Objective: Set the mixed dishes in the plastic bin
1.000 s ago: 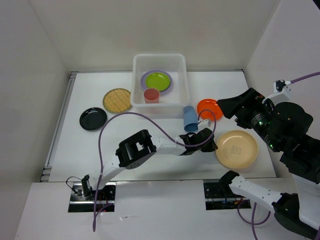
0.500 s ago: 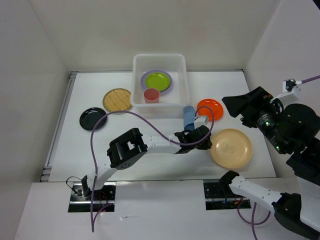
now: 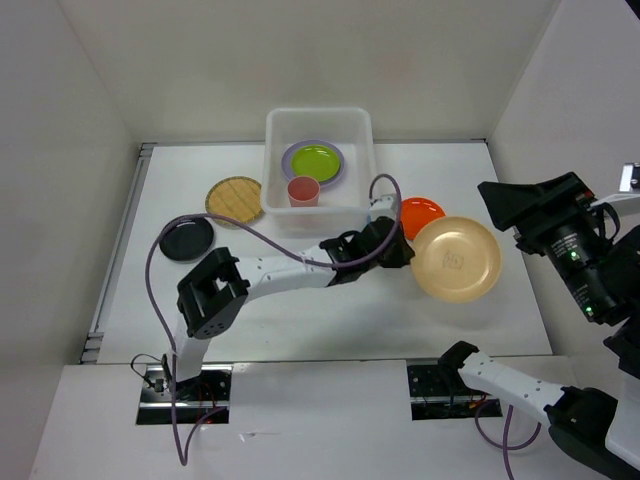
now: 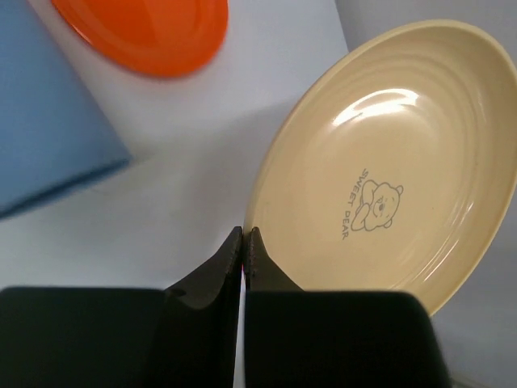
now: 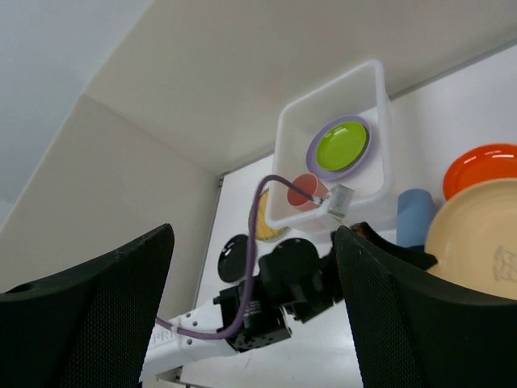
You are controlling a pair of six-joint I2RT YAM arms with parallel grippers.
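Top external view: left end effector (image 3: 398, 252), clenched on the tan plate (image 3: 456, 258) at its rim, has lifted it tilted off the bench (image 3: 330, 330) to 4 o'clock of the bin (image 3: 318, 113), so dropping in likely comes next; right end effector (image 5: 252, 267) gapes idle.

A lab booth: bare white walls (image 3: 300, 50) around a robot table (image 3: 300, 320).

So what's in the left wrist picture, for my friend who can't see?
The left arm's black tool pinches the rim of a round tan plastic plate with a little bear drawn inside. Behind lie a round orange plastic plate and a blue plastic cup.
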